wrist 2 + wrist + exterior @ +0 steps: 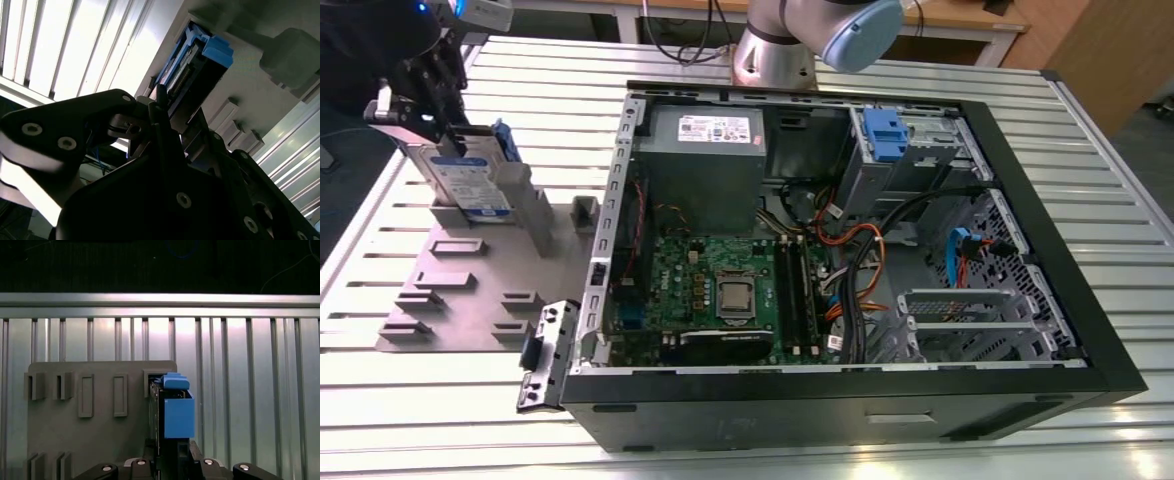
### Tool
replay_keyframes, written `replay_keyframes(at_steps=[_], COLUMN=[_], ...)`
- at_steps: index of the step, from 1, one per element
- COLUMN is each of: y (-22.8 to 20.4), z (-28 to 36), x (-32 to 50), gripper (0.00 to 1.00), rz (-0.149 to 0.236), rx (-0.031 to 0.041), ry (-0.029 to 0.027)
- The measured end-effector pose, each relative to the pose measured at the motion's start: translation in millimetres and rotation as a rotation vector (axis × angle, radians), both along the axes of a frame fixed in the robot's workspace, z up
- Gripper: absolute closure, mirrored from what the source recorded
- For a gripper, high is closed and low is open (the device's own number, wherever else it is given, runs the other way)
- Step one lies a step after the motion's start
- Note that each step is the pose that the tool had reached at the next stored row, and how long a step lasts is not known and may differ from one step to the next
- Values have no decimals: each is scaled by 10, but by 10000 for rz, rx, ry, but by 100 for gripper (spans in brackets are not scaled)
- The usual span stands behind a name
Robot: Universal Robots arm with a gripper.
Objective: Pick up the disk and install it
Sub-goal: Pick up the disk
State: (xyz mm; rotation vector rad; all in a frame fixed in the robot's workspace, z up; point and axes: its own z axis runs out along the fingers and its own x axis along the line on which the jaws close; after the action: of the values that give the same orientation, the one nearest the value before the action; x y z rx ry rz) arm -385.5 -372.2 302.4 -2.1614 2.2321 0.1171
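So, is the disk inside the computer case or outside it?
Outside: the disk stands on edge in the grey holder beside the case, gripper at its top.

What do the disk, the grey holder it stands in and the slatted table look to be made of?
Disk: silvery metal casing with a dull sheen; its blue trim looks like matte moulded plastic. Grey holder: uniform matte grey, probably plastic, though painted metal can't be excluded. Slatted table: pale metal, likely aluminium, judging by bright reflections along its slats.
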Motion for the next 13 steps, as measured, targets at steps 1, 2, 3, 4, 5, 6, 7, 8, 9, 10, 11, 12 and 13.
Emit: replay_keyframes(at_steps=[1,2,3,4,5,6,7,8,9,10,11,12,13], y=[0,0,0,0,0,0,0,0,0,0,0,1,1], z=[4,10,18,25,32,38,38,38,39,39,39,38,37], x=[1,1,0,0,0,0,0,0,0,-1,-1,-1,0], gripper=[65,65,65,65,65,65,65,65,65,65,65,65,65], rz=[1,1,1,0,0,0,0,0,0,-1,0,-1,-1], rx=[-6,-13,-18,-24,-28,-31,-31,-32,-42,-65,-79,-105,-143], ry=[-1,1,1,0,0,0,-1,-2,0,1,1,1,1])
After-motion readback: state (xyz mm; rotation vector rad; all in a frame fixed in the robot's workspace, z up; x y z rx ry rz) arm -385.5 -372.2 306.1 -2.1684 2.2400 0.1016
